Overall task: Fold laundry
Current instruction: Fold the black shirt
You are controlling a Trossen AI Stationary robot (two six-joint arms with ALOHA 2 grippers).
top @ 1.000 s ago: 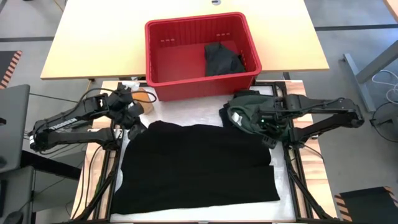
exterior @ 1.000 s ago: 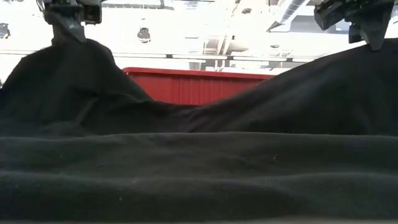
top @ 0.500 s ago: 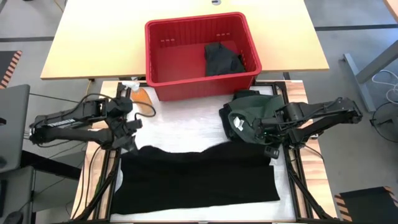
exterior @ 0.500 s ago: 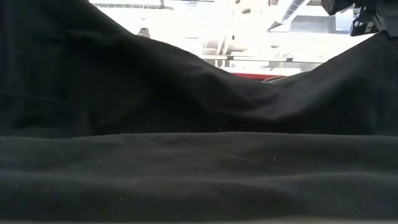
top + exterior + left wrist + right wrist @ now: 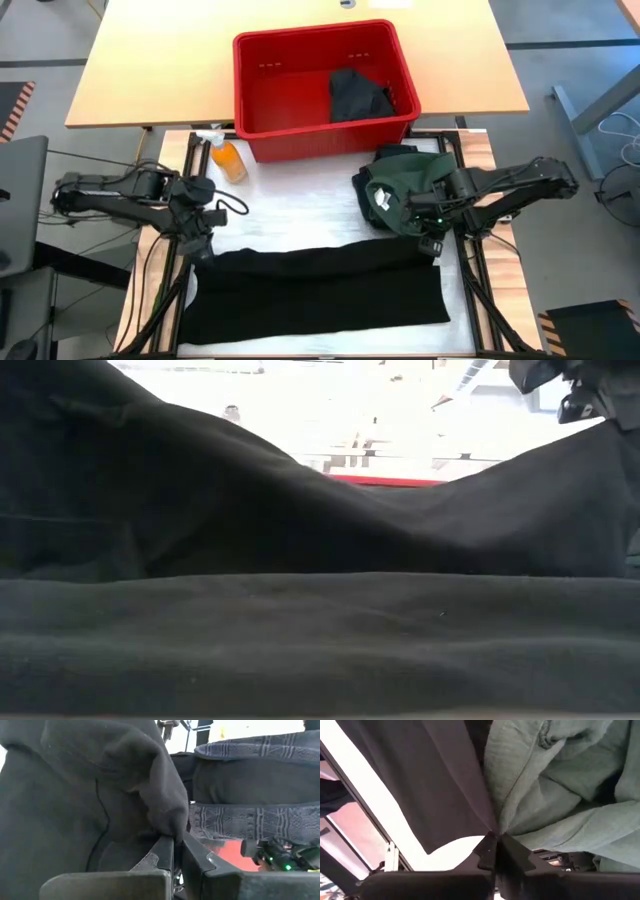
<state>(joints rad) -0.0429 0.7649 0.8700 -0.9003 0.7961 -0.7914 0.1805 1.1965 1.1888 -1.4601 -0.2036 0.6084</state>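
Note:
A black garment lies across the near half of the table, its far edge doubled over toward me. My left gripper is shut on that edge's left corner, and my right gripper is shut on its right corner. In the low view the black cloth fills the picture and rises toward the right gripper. A bunched dark green shirt rests on the table behind the right gripper. Another dark garment lies in the red bin. My left gripper pinches a bunched fold of the black garment's far-left corner between its two fingers. The cloth hangs slack over and around the fingers. The corner is lifted off the table. My right gripper pinches the black garment's far-right corner between its fingertips, coming from above and pointing steeply down. The cloth spreads away from the pinch, drawn fairly flat. How many layers it has I cannot tell.
An orange bottle stands at the far left of the white work surface, in front of the red bin's left corner. The green shirt lies close against the right gripper. A wooden table carries the bin.
Both grippers have gone toward the table's near edge, carrying the black garment's far edge with them. The garment, which was spread out over the work surface, is now folded over on itself, its near part staying where it was. White surface behind it is uncovered.

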